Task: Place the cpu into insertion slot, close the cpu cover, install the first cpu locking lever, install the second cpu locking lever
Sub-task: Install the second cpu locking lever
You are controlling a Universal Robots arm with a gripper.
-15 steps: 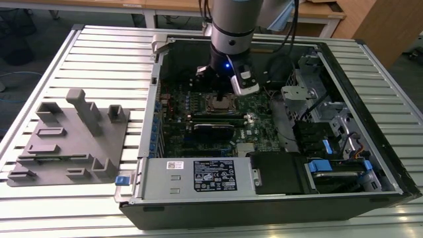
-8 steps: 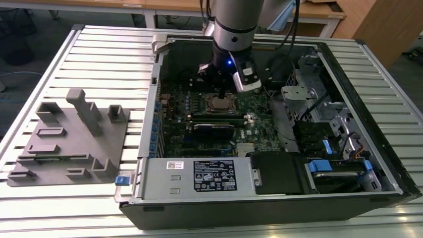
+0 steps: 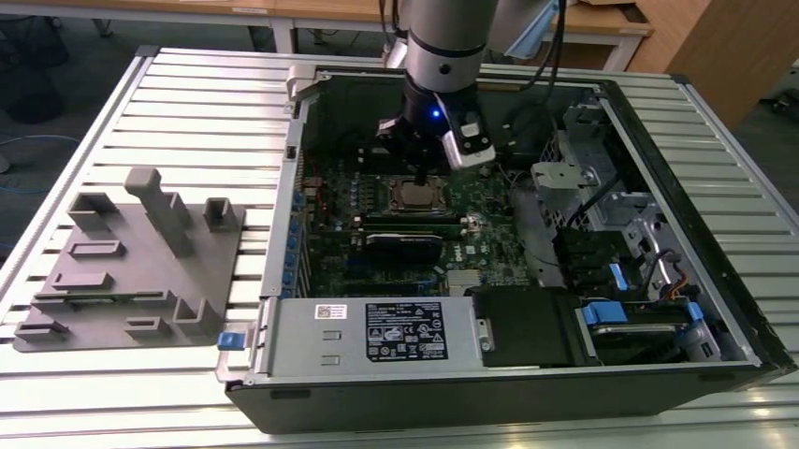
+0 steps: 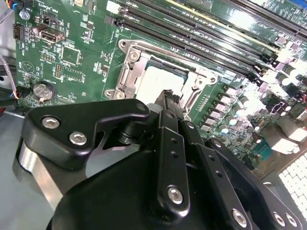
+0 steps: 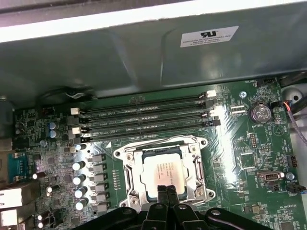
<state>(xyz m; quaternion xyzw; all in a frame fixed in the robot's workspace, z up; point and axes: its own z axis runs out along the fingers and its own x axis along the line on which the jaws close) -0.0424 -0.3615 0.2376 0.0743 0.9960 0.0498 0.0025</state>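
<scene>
The cpu point(image 5: 165, 168) lies flat in the insertion slot point(image 5: 144, 154), its pale metal top facing up; it also shows in the exterior view as the cpu point(image 3: 413, 195) and in the second wrist view as the cpu point(image 4: 160, 80). The silver cpu cover point(image 5: 130, 168) lies down around the chip, framing it. My gripper point(image 5: 166, 190) is shut with nothing between its fingers, and its tips hover over one edge of the socket. In the second wrist view the gripper point(image 4: 169, 99) hides that edge. The gripper point(image 3: 418, 170) reaches down into the open computer case.
Long black memory slots point(image 5: 144, 117) run beside the socket. A black-labelled power supply point(image 3: 374, 332) fills the case's near end, with drive bays and cables point(image 3: 624, 271) at the exterior view's right. A grey fixture tray point(image 3: 131, 262) sits on the slatted table outside the case.
</scene>
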